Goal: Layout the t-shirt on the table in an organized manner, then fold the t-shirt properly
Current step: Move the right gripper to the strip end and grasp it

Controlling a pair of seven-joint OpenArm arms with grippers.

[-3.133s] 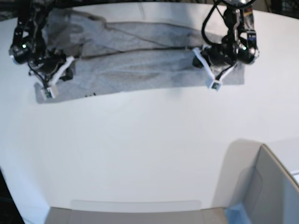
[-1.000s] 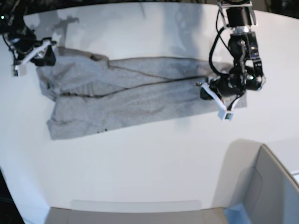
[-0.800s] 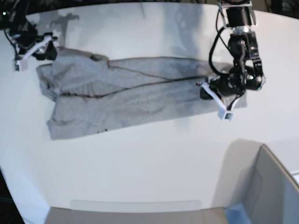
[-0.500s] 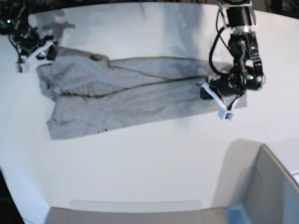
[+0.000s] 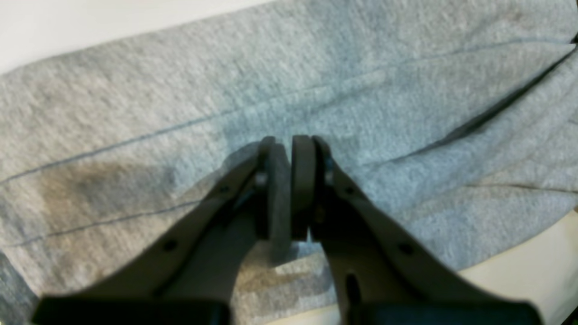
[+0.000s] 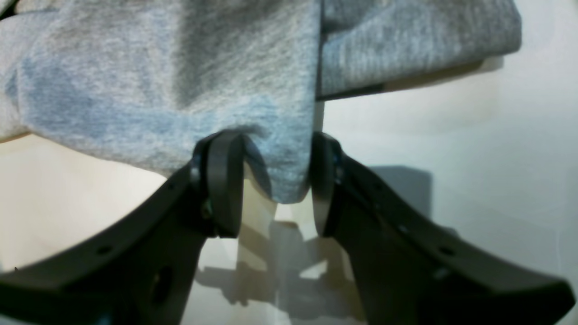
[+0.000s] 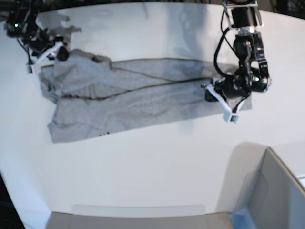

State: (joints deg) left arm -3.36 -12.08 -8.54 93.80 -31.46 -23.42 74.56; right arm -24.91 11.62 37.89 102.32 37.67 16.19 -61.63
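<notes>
1. The t-shirt (image 7: 128,98) lay as a long, narrow, doubled-over grey band across the upper half of the base view, on the white table (image 7: 143,176).
2. At the frame's upper right, the left gripper (image 5: 289,180) rested over the shirt's end with its jaws clenched together. The wrist view showed the pads nearly touching above the cloth, but whether any fabric was pinched between them could not be told.
3. At the upper left, the right gripper (image 6: 271,185) had its jaws partly parted around a hanging corner of grey fabric. The cloth sat between the pads, but a firm grasp could not be confirmed.
4. Over the last second the right gripper had shifted a little right and down along the shirt's upper-left corner, while the left gripper had stayed put.
5. That suggested the left arm was anchoring one end while the right arm adjusted the sleeve end, so the fold seemed only partly finished.
</notes>
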